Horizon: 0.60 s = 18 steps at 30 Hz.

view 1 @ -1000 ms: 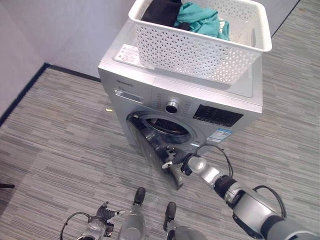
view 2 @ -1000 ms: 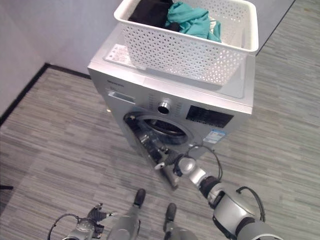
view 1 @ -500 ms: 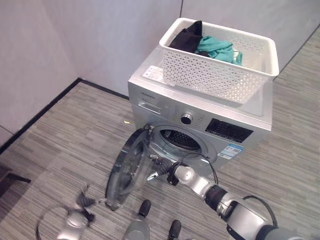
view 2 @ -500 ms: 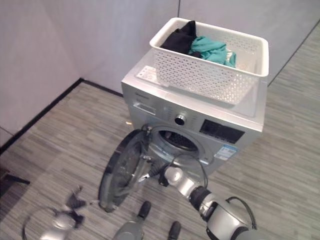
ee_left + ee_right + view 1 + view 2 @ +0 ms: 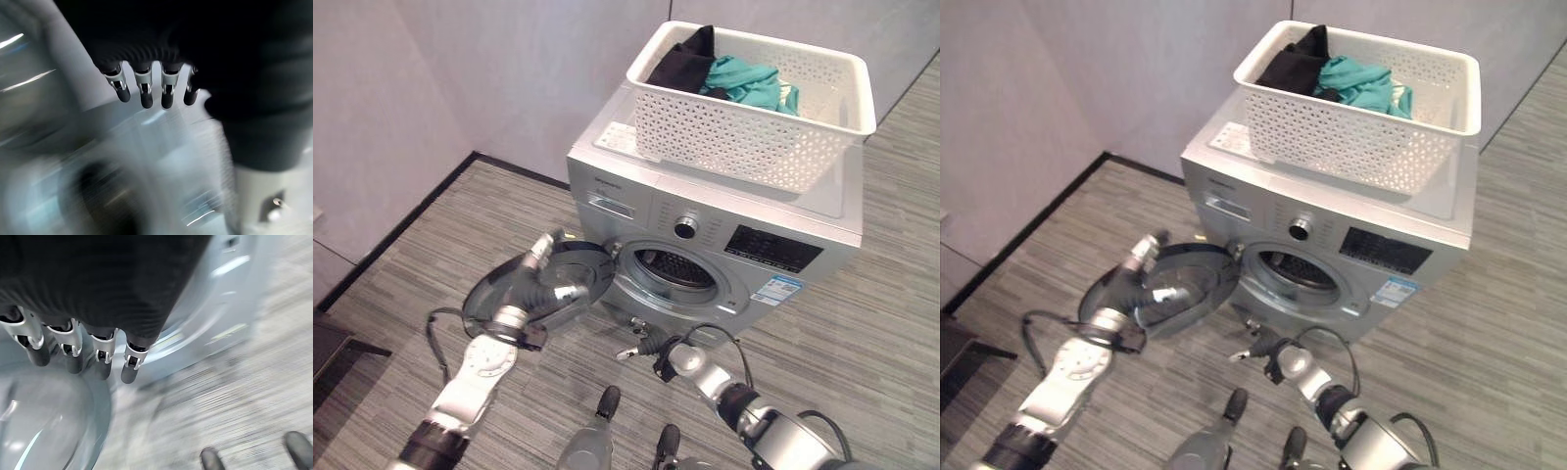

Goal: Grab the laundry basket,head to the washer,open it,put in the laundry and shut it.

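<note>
Washer (image 5: pixel 724 225) stands at the wall, heavy and fixed. Round door (image 5: pixel 543 289) swung wide toward 9 o'clock, drum mouth (image 5: pixel 674 266) exposed; door glass looks slick and hinged stiff, best pushed at the rim. White basket (image 5: pixel 754 147) sits on the washer top at 1 o'clock: rigid lattice plastic, likely light, grip at the rim. Inside, black cloth (image 5: pixel 680 67) and teal cloth (image 5: pixel 744 83), soft, limp, pinch a fold. Left hand (image 5: pixel 536 257) sweeps fast above the open door, fingers straight and relaxed. Right hand (image 5: pixel 641 345) hangs below the drum mouth, fingers loose, holding nothing.
</note>
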Motion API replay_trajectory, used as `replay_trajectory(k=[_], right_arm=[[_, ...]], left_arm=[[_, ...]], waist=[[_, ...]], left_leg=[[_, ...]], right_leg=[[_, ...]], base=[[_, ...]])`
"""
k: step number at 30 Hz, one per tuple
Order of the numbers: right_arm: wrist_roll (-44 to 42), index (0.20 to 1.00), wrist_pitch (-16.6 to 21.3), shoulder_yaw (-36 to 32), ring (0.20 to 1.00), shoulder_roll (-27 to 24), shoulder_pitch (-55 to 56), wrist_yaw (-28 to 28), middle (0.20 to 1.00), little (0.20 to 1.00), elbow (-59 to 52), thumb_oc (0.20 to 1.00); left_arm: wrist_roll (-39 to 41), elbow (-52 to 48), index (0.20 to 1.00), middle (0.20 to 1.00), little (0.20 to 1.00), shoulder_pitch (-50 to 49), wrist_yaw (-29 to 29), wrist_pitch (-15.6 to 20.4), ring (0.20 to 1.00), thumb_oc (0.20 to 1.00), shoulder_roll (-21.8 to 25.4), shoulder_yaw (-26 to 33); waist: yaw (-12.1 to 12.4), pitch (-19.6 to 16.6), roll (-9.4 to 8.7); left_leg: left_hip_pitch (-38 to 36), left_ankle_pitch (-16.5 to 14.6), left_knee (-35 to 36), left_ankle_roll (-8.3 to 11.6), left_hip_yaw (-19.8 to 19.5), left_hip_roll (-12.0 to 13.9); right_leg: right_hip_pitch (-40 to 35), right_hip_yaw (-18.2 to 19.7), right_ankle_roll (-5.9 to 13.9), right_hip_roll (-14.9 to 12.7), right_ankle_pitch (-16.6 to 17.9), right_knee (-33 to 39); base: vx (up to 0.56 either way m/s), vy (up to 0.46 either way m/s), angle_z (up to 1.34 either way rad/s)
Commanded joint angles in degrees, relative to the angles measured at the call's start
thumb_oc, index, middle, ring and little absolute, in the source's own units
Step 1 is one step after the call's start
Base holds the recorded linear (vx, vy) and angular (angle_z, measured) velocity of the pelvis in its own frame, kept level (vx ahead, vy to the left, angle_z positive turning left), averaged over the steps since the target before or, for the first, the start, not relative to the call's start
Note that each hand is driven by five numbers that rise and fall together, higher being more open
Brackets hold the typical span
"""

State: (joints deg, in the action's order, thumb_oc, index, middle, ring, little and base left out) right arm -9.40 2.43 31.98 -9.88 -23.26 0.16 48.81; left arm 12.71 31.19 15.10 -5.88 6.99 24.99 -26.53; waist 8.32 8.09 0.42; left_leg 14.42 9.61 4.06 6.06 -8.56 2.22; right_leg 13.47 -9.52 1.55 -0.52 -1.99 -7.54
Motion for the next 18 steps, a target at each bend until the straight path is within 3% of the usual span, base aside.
replay_trajectory(k=[1,2,3,6,10,11,13,18], right_arm=[[-2.0,1.000,1.3,-2.0,1.000,-3.9,1.0,-3.2,1.000,1.000,-5.3,1.000],[-2.0,1.000,1.2,-2.1,1.000,-3.9,0.9,-3.2,1.000,1.000,-5.3,1.000],[-2.0,1.000,1.4,-4.1,1.000,-5.8,3.3,-3.8,1.000,1.000,-6.4,1.000],[-3.0,1.000,2.3,-7.3,1.000,-7.9,5.6,-4.9,1.000,1.000,-4.5,1.000],[-3.4,1.000,3.2,-10.1,1.000,-9.7,7.8,-4.6,1.000,1.000,-3.3,1.000],[-3.3,1.000,3.6,-12.1,1.000,-11.2,9.6,-4.3,1.000,1.000,-2.4,1.000],[-3.6,1.000,3.9,-13.7,1.000,-12.1,10.7,-3.8,1.000,1.000,-1.6,1.000],[-7.9,1.000,4.3,-17.4,1.000,-11.4,12.7,-2.9,1.000,1.000,3.8,1.000]], left_arm=[[-5.0,10.8,1.000,1.000,1.000,8.2,-3.4,-2.1,1.000,1.000,-2.2,3.2],[-5.0,10.9,1.000,1.000,1.000,8.3,-3.4,-2.0,1.000,1.000,-2.3,3.2],[-8.6,26.4,1.000,1.000,1.000,14.5,-7.1,-4.4,1.000,1.000,-3.6,3.8],[-12.8,38.5,1.000,1.000,1.000,21.7,-8.1,-5.3,1.000,1.000,-1.3,3.9],[-18.2,44.0,1.000,1.000,1.000,24.4,-7.0,-5.6,1.000,1.000,4.4,3.8],[-21.8,46.3,1.000,1.000,1.000,24.3,-5.9,-6.0,1.000,1.000,10.0,3.8],[-23.9,48.4,1.000,1.000,1.000,23.2,-4.2,-6.5,1.000,1.000,14.2,4.6],[-26.4,50.4,1.000,1.000,1.000,22.3,-3.3,-6.7,1.000,1.000,20.2,5.9]], waist=[[-4.1,3.7,-4.79],[-4.1,3.6,-4.77],[-6.4,4.1,-5.94],[-9.3,4.7,-7.10],[-11.1,4.9,-7.83],[-11.9,4.9,-8.25],[-12.2,5.0,-8.62],[-12.6,5.1,-9.13]], left_leg=[[-0.1,-2.6,0.9,-1.93,2.8,0.0],[0.1,-2.5,0.9,-1.95,2.7,0.0],[0.4,-2.7,0.9,-2.10,4.5,0.4],[0.6,-3.2,0.9,-2.44,6.8,0.7],[0.3,-3.8,0.9,-2.59,8.8,0.9],[0.0,-4.3,0.9,-2.63,10.1,1.2],[-0.3,-4.5,0.9,-2.67,10.8,1.4],[-0.4,-4.9,0.9,-2.68,11.4,1.5]], right_leg=[[-4.8,3.0,6.02,-5.0,5.8,12.0],[-4.6,3.0,6.04,-5.0,5.9,12.0],[-3.3,4.8,6.27,-4.8,6.6,12.1],[-1.9,7.2,6.86,-4.7,7.4,12.4],[-0.8,9.2,7.29,-4.6,8.0,12.3],[-0.2,10.2,7.57,-4.4,8.4,12.4],[0.2,10.9,7.82,-4.2,8.7,12.5],[0.7,11.3,8.17,-4.1,9.0,12.5]], base=[[-0.03,0.104,-0.63],[-0.02,0.126,-0.73],[-0.01,0.109,-0.54],[0.01,0.106,-0.51],[0.01,0.076,-0.40],[0.02,0.053,-0.33],[0.02,0.051,-0.50],[0.02,0.021,-0.13]])
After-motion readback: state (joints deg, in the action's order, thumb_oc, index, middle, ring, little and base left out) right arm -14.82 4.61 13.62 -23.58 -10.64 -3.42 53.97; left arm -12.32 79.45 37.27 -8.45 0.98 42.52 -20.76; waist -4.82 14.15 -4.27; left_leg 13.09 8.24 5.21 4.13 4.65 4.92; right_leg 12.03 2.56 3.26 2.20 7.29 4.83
